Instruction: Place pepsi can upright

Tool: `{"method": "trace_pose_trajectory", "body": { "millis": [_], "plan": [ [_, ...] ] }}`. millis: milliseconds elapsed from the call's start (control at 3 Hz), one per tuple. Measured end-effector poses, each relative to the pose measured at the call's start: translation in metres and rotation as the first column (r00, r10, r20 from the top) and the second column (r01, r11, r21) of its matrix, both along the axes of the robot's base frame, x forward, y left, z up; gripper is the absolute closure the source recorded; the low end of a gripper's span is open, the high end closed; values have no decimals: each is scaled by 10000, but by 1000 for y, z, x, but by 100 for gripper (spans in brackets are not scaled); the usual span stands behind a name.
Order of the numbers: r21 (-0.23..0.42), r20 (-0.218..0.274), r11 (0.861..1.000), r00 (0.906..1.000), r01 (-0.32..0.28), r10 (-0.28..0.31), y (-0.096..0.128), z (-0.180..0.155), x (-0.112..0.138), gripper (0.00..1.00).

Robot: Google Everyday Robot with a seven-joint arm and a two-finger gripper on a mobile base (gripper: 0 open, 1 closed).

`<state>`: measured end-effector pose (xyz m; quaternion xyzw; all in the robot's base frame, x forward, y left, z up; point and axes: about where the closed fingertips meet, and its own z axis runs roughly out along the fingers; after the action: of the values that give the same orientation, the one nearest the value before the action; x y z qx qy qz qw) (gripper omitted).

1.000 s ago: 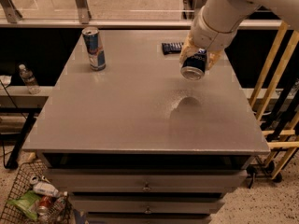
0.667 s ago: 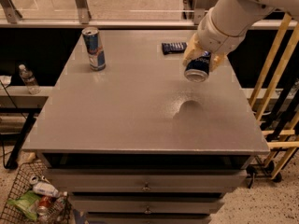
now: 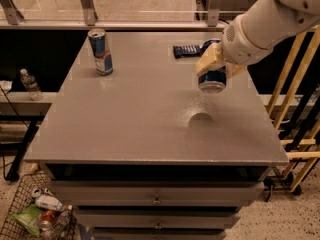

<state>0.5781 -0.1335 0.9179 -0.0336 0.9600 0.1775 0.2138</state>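
Two cans sit in our view. Our hand (image 3: 219, 66) is clamped around the pepsi can (image 3: 212, 79), holding it in the air above the right side of the grey table (image 3: 125, 124), a silver end turned toward us. A slimmer blue-and-silver can (image 3: 101, 51) stands upright near the far left corner, and a dark packet (image 3: 185, 50) lies by the far edge.

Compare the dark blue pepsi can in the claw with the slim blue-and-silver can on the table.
The dark blue pepsi can hangs above the grey table's right side, gripped by the claw; the slim blue-and-silver can stands on it. The pepsi can tilts, a silver end facing the camera; the slim can is upright. The pepsi can looks wider and darker than the slim can. Both are metal drink cans.
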Motion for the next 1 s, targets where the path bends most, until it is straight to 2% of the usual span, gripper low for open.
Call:
{"method": "trace_pose_trajectory", "body": {
  "millis": [333, 667, 1000],
  "plan": [
    [685, 223, 9895, 9918, -1270, 1258, 12, 0, -5, 100],
    [658, 524, 9799, 9814, -1881, 1848, 18, 4, -7, 100],
    [634, 504, 9814, 9827, -1810, 1780, 17, 4, -7, 100]
  ]
}}
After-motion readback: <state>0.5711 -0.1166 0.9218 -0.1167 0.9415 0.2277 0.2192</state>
